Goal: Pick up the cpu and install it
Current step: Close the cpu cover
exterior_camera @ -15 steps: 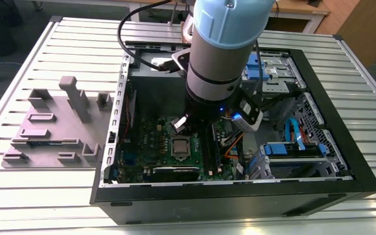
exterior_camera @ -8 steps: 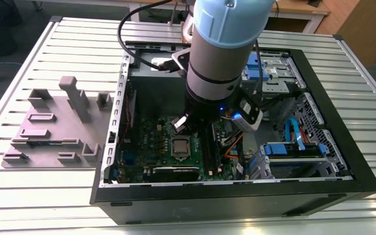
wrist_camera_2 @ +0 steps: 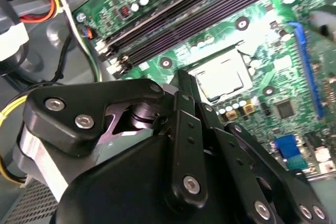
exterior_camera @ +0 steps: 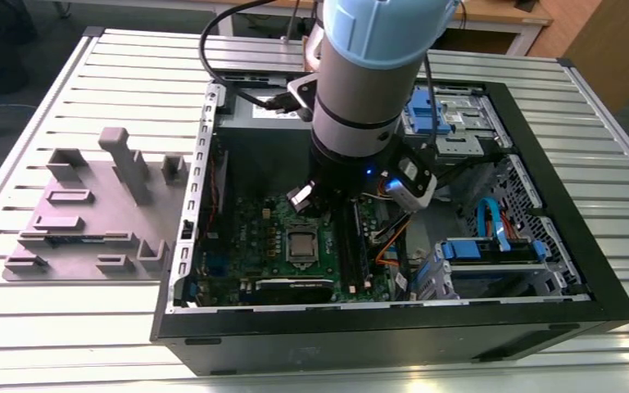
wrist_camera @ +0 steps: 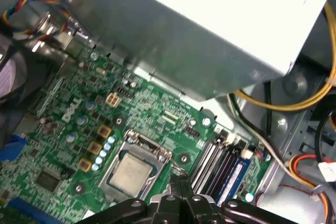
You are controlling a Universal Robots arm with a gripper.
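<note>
The cpu [exterior_camera: 301,243] lies flat in its socket on the green motherboard [exterior_camera: 251,225] inside the open computer case. Both wrist views show its pale silver top: cpu [wrist_camera_2: 220,76], cpu [wrist_camera: 128,174], with the socket's metal frame [wrist_camera: 149,148] around it. My gripper [wrist_camera: 177,181] hangs above the board beside the socket, between the cpu and the memory slots [wrist_camera: 220,161]. The black fingers [wrist_camera_2: 185,85] are shut together with nothing between them and are not touching the cpu.
A large grey box with a white label [wrist_camera: 210,30] stands close behind the socket. Yellow and orange cables [wrist_camera: 294,103] run beside it. Blue drive brackets [exterior_camera: 490,252] sit at the case's side on the exterior view's right. A grey fixture plate [exterior_camera: 96,209] lies on the slatted table.
</note>
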